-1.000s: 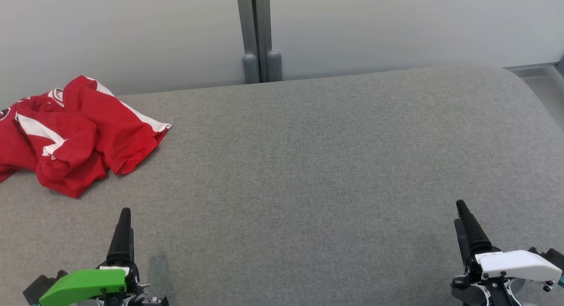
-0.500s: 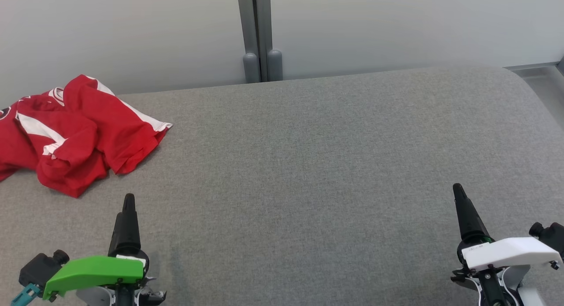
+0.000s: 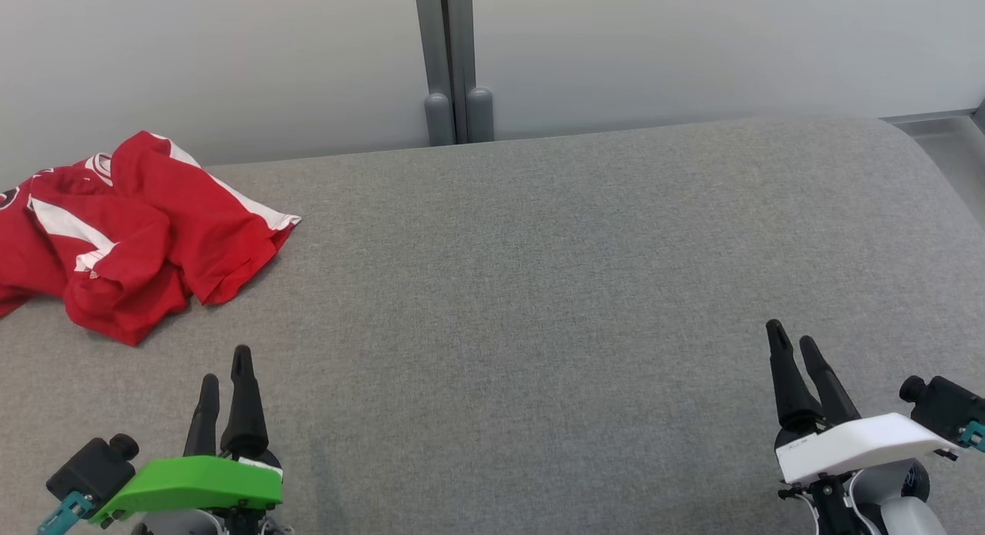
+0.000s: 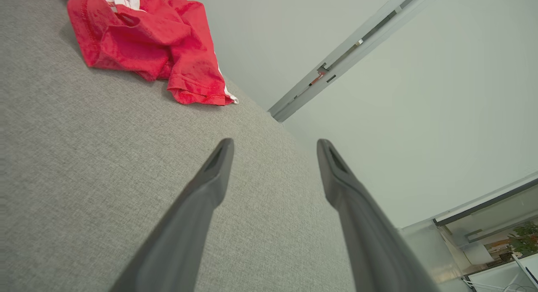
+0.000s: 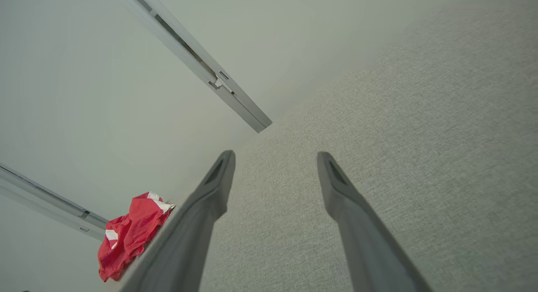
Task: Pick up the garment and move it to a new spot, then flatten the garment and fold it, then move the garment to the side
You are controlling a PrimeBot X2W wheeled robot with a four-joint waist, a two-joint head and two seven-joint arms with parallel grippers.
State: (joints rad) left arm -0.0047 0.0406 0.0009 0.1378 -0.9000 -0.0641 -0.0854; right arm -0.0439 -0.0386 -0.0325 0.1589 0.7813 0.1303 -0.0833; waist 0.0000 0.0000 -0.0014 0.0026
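The garment (image 3: 123, 227) is a red shirt with white stripes, lying crumpled at the far left of the grey fabric surface (image 3: 539, 289). It also shows at the upper left of the left wrist view as the garment (image 4: 143, 35), and small at the lower left of the right wrist view as the garment (image 5: 130, 233). My left gripper (image 3: 225, 366), under a green cover, is open at the lower left, a short way in front of the shirt and apart from it. My right gripper (image 3: 791, 341), under a white cover, is open at the lower right, far from the shirt. Nothing is between either pair of fingers.
A pale wall with a grey vertical post (image 3: 450, 58) runs behind the surface. The surface's far edge (image 3: 616, 128) lies along that wall, and its right end curves down toward a grey floor strip (image 3: 946, 146).
Both grippers have rolled about their own axes, so each now shows two separate fingers instead of one. The left one has edged right, the right one left. The shirt has not moved.
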